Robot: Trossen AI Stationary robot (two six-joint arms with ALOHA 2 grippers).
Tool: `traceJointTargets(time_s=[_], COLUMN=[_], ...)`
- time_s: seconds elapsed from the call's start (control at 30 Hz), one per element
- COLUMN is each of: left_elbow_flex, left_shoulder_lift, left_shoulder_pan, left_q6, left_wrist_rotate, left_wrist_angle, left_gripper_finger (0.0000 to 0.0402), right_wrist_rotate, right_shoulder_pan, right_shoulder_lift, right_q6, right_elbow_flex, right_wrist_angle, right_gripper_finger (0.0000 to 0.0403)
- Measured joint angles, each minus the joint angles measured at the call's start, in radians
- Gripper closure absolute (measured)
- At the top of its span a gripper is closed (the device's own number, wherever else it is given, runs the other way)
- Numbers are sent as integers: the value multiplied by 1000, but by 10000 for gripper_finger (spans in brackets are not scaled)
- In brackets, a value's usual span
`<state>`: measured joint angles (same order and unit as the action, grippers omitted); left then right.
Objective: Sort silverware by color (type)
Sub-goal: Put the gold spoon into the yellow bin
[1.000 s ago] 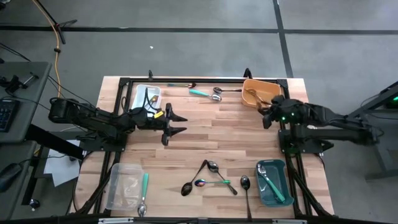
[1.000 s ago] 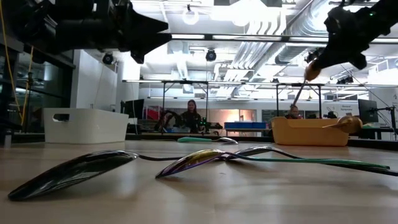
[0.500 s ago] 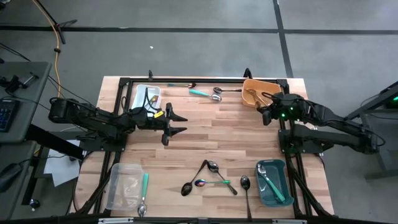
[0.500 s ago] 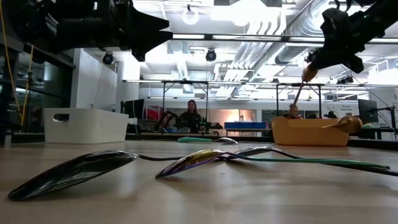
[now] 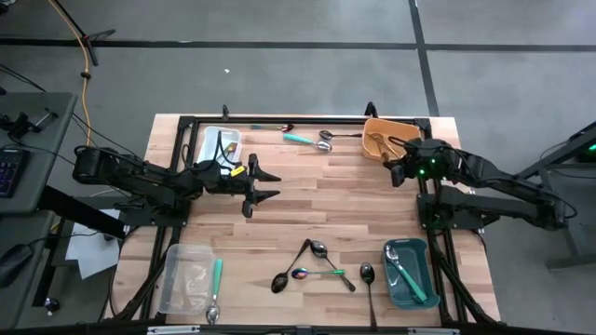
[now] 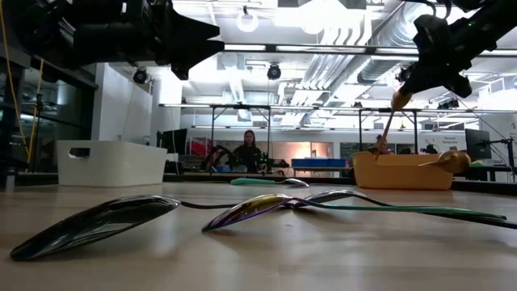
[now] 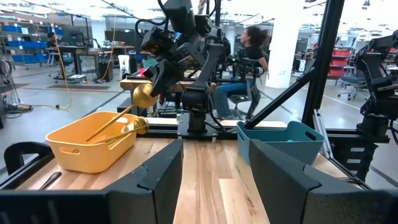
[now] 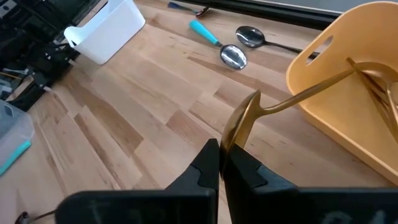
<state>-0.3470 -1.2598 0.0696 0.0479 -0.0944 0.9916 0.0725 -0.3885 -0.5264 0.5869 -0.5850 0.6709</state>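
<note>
My right gripper is shut on a gold spoon beside the yellow bin at the table's far right; the spoon's handle reaches over the bin's wall, above other gold pieces. My left gripper hangs open and level above the table's middle left, holding nothing. Black, silver, rainbow and teal-handled silverware lies in a loose cluster near the front edge. Three more spoons lie at the far edge. My right gripper pinches the gold spoon's bowl between its two fingers, the bowl standing edge-on in the gap. The fingers slant down from the table's right side. The spoon is clear of the table, its handle slanting down into the yellow bin; its tip is hidden there.
A white bin with dark utensils stands at the far left, a clear bin at the front left with a teal-handled spoon beside it, and a teal bin with spoons at the front right. People sit in the room beyond.
My right arm has swung a little toward the yellow bin and its gripper has rolled slightly, still shut on the gold spoon, whose handle stays over the bin.
</note>
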Motion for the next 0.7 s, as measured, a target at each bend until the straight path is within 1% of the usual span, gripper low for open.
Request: traceJointTargets(time_s=[0.7], left_elbow_flex=[0], left_shoulder_lift=[0], left_shoulder_pan=[0], left_q6=[0], left_wrist_rotate=[0], left_wrist_angle=[0], left_gripper_finger=[225], right_wrist_rotate=[-14], right_shoulder_pan=[0], right_shoulder_lift=[-6], right_q6=[20], right_elbow_flex=[0], right_wrist_angle=[-4], right_gripper_finger=[403])
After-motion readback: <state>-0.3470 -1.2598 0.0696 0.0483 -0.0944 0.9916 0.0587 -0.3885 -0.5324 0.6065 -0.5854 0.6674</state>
